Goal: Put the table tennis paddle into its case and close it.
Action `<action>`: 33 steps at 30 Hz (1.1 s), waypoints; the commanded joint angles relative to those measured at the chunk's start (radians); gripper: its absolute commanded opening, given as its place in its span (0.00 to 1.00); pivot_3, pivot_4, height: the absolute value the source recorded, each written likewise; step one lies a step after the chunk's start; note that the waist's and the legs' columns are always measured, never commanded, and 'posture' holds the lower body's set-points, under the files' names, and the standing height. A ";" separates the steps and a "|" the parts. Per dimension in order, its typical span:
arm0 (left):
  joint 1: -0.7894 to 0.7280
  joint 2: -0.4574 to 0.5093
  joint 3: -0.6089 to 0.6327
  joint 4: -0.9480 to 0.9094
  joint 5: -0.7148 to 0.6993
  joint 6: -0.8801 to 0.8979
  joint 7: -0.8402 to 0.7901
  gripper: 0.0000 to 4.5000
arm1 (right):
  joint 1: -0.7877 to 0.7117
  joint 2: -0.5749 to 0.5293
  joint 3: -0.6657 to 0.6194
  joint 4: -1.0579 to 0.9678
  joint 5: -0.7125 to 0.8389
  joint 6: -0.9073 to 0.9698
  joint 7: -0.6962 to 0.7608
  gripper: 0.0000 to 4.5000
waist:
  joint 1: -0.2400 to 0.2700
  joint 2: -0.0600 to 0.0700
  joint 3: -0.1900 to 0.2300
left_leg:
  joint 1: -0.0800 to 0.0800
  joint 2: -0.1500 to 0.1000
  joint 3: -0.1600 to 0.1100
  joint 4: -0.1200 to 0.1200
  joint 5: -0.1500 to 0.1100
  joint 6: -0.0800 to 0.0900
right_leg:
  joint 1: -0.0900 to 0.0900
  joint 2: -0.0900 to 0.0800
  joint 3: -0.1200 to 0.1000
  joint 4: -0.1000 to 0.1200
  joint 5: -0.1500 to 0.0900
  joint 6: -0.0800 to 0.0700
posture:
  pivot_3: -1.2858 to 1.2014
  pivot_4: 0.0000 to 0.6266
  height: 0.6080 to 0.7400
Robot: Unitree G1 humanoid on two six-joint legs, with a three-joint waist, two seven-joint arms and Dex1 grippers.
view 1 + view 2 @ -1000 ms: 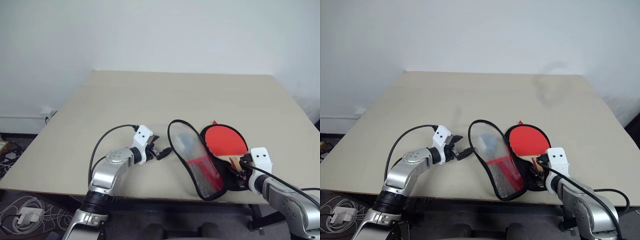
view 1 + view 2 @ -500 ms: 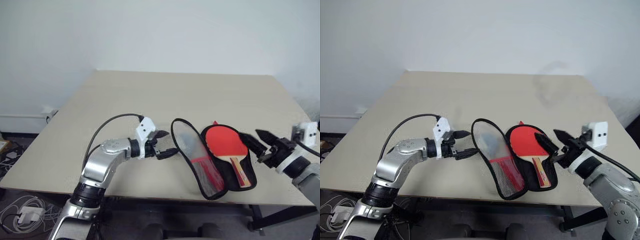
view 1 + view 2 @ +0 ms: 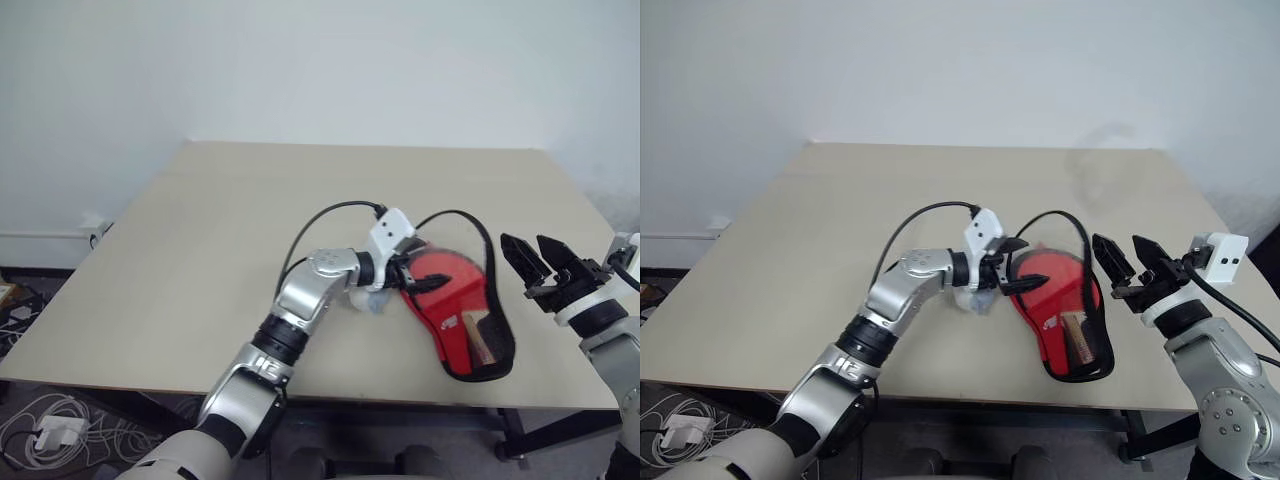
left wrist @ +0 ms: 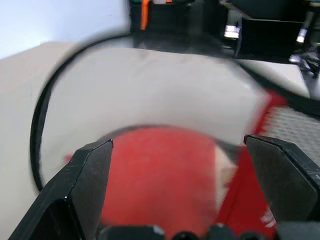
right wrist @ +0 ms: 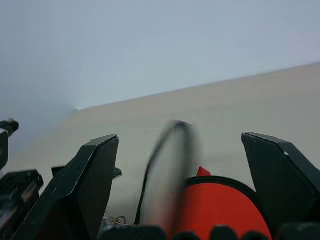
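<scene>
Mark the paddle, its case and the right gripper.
paddle [image 3: 440,272], left eye view, red rubber face.
case [image 3: 452,345], left eye view, red outer flap.
right gripper [image 3: 535,254], left eye view, between the fingertips.

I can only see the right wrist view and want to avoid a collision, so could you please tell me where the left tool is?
Observer: The left tool is open, at the lid of the red paddle-shaped zip case.
Operator: Is the paddle inside?
Observer: Yes, the red-faced, wooden-handled table tennis paddle lies inside, handle showing.
Operator: And my right tool?
Observer: The right tool is open, right of the case, touching nothing.
</scene>
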 commanded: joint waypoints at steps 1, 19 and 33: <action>0.020 0.037 -0.010 -0.088 -0.007 0.078 -0.035 1.00 | 0.009 0.004 -0.004 0.000 0.009 -0.040 -0.029 0.94 | 0.000 0.001 0.000 | 0.000 0.000 0.000 0.000 0.000 0.000 | 0.000 0.000 0.000 0.000 0.000 0.000 | 0.52 0.00 0.82; 0.107 0.088 -0.001 -0.258 -0.165 0.716 -0.002 1.00 | 0.098 -0.100 0.195 0.109 -0.190 -0.129 0.070 0.94 | 0.001 0.001 0.000 | 0.002 0.001 -0.001 0.001 0.000 0.000 | 0.002 0.001 0.000 0.001 0.000 0.000 | 0.52 0.00 0.82; -0.037 -0.225 0.275 0.054 -0.243 0.874 0.244 1.00 | 0.100 -0.089 0.169 0.116 -0.212 -0.166 0.059 0.94 | 0.001 0.001 0.000 | 0.001 0.000 -0.001 0.002 0.000 0.000 | 0.002 0.000 0.000 0.000 0.000 0.001 | 0.52 0.00 0.82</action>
